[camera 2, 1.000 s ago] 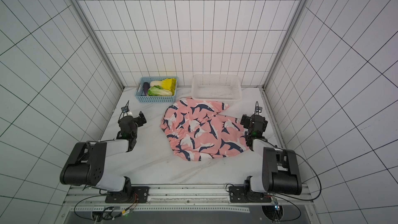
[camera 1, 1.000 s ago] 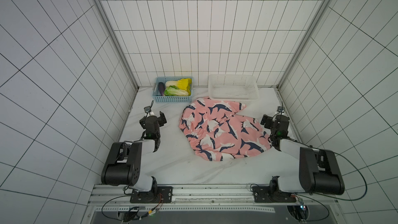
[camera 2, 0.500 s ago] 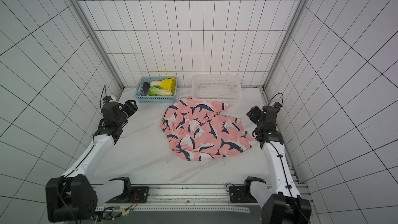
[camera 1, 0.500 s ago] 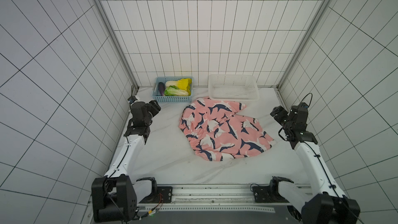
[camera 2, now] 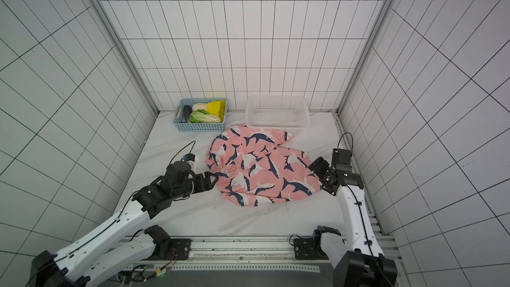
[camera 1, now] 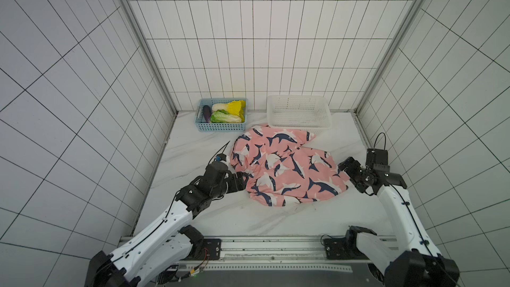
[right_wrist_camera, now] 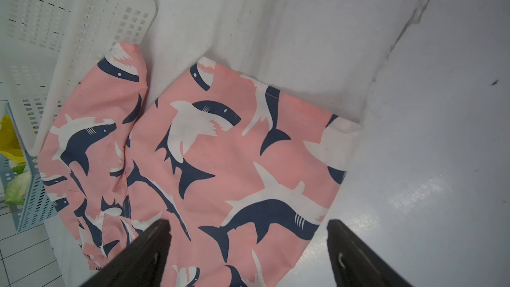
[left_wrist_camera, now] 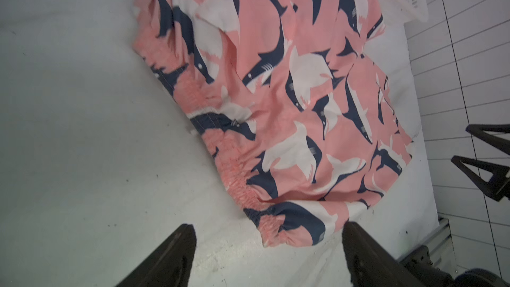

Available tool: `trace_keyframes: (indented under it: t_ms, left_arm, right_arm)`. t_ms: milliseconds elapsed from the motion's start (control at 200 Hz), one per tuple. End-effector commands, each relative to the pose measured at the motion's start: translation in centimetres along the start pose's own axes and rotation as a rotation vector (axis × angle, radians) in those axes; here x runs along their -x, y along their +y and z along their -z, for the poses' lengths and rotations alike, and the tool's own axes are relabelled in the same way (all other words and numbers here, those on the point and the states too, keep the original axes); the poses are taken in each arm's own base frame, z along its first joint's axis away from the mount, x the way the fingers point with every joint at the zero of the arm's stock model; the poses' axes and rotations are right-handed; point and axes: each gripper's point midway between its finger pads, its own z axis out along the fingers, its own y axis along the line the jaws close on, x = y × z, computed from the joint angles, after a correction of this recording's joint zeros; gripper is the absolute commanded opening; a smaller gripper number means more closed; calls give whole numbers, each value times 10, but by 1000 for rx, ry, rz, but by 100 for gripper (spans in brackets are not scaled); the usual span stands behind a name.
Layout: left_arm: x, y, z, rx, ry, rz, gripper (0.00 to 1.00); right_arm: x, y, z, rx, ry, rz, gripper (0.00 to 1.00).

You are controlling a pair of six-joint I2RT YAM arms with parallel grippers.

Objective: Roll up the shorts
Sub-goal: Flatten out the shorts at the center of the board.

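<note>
On the white marble table (camera 1: 276, 222), between tiled walls (camera 1: 248, 51), the shorts (camera 1: 284, 169) lie crumpled; left gripper (left_wrist_camera: 269, 226) and right gripper (right_wrist_camera: 247, 222) gape wide.

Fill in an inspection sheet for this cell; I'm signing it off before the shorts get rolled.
Surface: white marbled tabletop, a few dark specks.
Job's things: pink shark-print fabric shorts, crumpled, unrolled, one leg end against a white perforated plastic basket.
Clutter: blue plastic basket holding leafy cabbages and a purple aubergine; white basket, nothing seen inside.
Grippers: left gripper open at the waistband; right gripper open over a leg hem; neither grips.
Cables: thin black left-wrist cable and right-wrist cable, both looped.
Surroundings: white tiled walls; metal base rail.
</note>
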Motion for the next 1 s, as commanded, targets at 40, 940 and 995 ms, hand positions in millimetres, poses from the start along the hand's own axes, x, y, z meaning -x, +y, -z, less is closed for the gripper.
trace_keyframes:
  t_ms: [40,940,995]
  left_arm:
    - [-30,5,-5,19,36,1,86]
    - [-69,-25,-85,-84,-5,-378,88]
    - [-65,-28,-88,-79,-21,-400,89]
  right_arm:
    - [-19,-8,-5,-10,53,-9,89]
    - [-23,-31,-14,-38,113,-62,79]
    - [-23,-32,-15,-46,119,-61,80]
